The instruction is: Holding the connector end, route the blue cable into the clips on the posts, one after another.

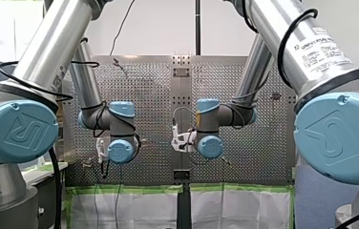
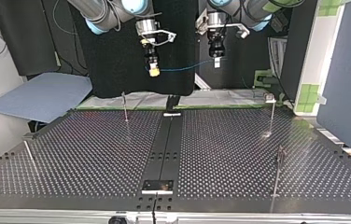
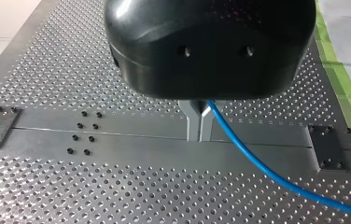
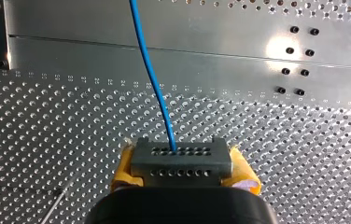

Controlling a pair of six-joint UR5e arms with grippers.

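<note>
My right gripper (image 4: 183,169) (yellow pads) clamps the grey connector (image 4: 181,157). My left gripper (image 3: 200,125) pinches the blue cable (image 3: 262,170) tight.

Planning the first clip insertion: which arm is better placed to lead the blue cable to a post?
Right, probably. My right claw is shut on the connector, and a post stands just below it in the top view. My left claw only pinches the blue cable further along.
</note>
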